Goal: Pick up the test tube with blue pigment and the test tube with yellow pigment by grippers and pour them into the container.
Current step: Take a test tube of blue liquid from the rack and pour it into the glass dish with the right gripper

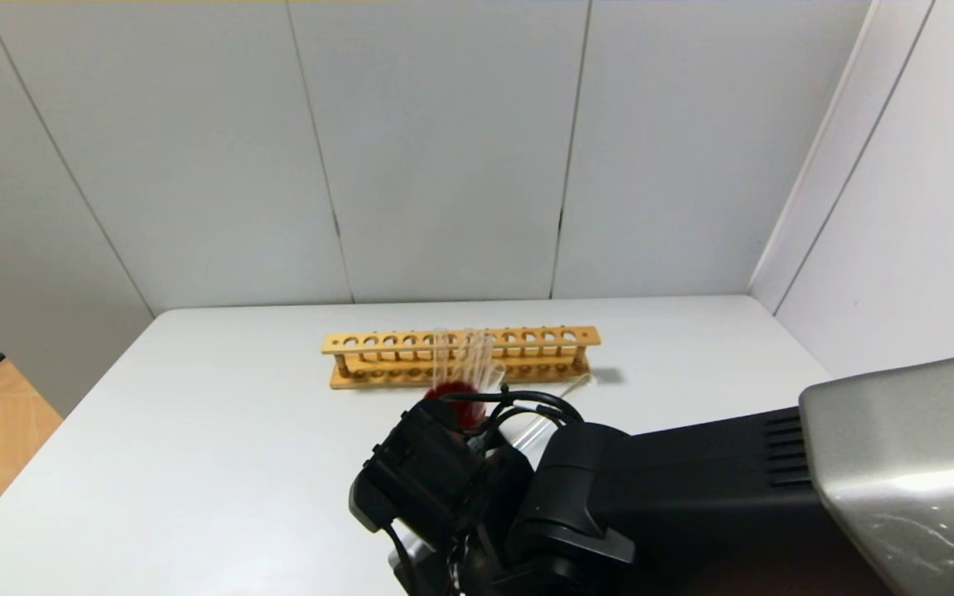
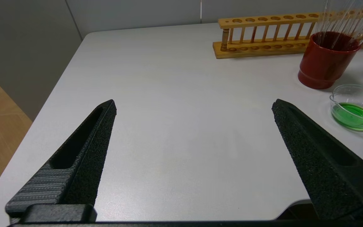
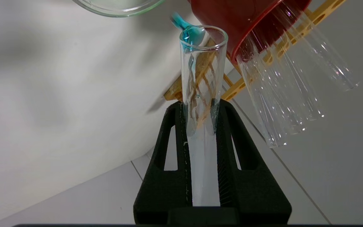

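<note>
In the right wrist view my right gripper (image 3: 199, 105) is shut on the test tube with blue pigment (image 3: 202, 78). The tube is tipped, and teal-blue liquid (image 3: 190, 31) sits at its open mouth with a streak running past the rim. The mouth lies near the edge of the container (image 3: 118, 8). In the left wrist view the container (image 2: 356, 94) is a low clear glass dish holding green liquid. My left gripper (image 2: 194, 105) hangs open and empty over the bare table (image 2: 175, 94), well apart from the dish. The test tube with yellow pigment is out of view.
A dark-red cup (image 2: 326, 61) holding several empty clear tubes (image 3: 288, 94) stands just behind the container. A wooden tube rack (image 1: 460, 356) lies along the back of the white table. My right arm (image 1: 576, 497) hides the container in the head view. Walls close the back and right.
</note>
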### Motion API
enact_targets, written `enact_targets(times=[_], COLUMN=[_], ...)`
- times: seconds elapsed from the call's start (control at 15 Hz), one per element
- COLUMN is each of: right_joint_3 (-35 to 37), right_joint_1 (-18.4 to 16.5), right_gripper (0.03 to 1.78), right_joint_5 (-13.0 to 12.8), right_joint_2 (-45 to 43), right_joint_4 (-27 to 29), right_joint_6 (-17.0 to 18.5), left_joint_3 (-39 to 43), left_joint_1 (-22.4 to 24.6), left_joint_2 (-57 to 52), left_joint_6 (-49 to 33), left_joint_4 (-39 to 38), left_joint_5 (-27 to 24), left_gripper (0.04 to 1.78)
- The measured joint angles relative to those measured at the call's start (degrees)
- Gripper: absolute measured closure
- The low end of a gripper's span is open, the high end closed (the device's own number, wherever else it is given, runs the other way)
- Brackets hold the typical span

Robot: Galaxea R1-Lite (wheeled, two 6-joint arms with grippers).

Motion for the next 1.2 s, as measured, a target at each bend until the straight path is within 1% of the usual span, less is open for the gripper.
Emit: enact_targets(times=[0.13,0.33,0.87,1.0,1.07,1.2], right_joint_3=[0.0,0.7,0.5,0.6,0.6,1.0], right_joint_1=[0.3,0.6,0.9,0.9,0.9,0.9], right_gripper=[1.49,1.49,1.49,1.49,1.49,1.49], right_joint_5=[-0.1,-1.6,-1.8,-1.6,-1.3,-0.2], right_joint_2=[0.3,0.4,0.5,0.3,0.1,-0.6], right_joint_4=[0.0,0.1,-0.2,-0.5,-1.0,-4.0], right_joint_6=[0.0,0.0,-0.2,0.7,1.8,5.4], left_joint_3=[0.0,0.0,0.0,0.0,0.0,0.0], left_joint_1=[0.0,0.0,0.0,0.0,0.0,0.0], left_joint_2=[0.0,0.0,0.0,0.0,0.0,0.0], left_joint_6=[0.0,0.0,0.0,0.0,0.0,0.0], left_joint_4=[0.0,0.0,0.0,0.0,0.0,0.0], left_joint_5=[0.0,0.0,0.0,0.0,0.0,0.0], left_gripper=[0.07,0.07,0.07,0.07,0.07,0.07])
